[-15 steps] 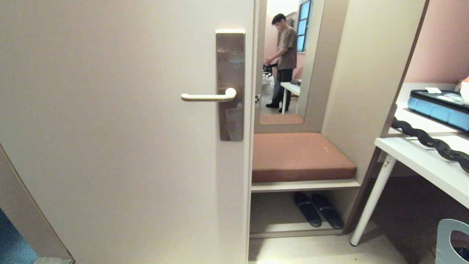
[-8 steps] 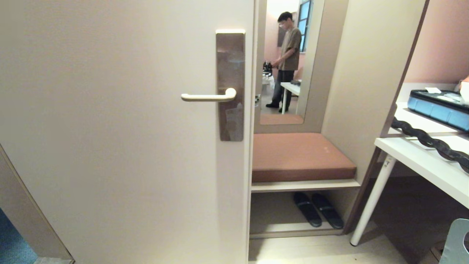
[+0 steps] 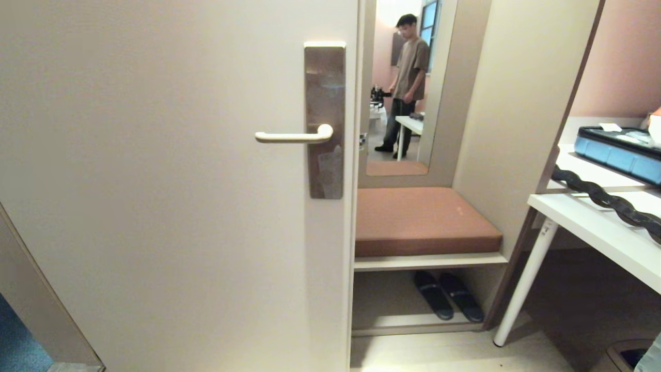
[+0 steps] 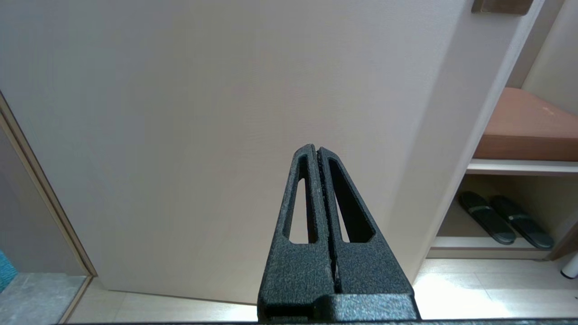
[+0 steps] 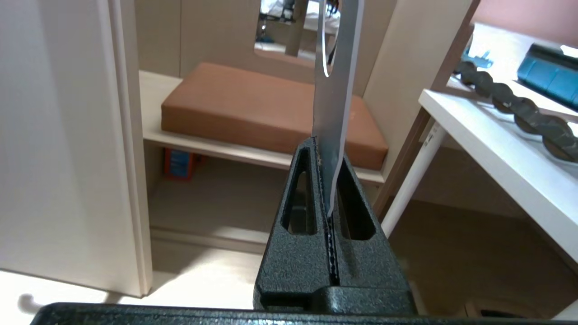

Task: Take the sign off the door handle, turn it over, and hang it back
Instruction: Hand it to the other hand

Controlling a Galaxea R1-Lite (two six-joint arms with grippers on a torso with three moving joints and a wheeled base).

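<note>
Sign [image 5: 333, 113] is off the door handle [image 3: 294, 137], clamped edge-on in your right gripper [image 5: 326, 180] low near the desk (hole end up). Left gripper [image 4: 318, 155] clenched empty, idle. Flip and rehang remain.

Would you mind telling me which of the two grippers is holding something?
The right gripper: it is shut on the sign, pinched edge-on. The left gripper is shut on nothing, facing the door.

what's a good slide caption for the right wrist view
Right end effector clamps the sign edge-on, in front of a cushioned bench.
</note>
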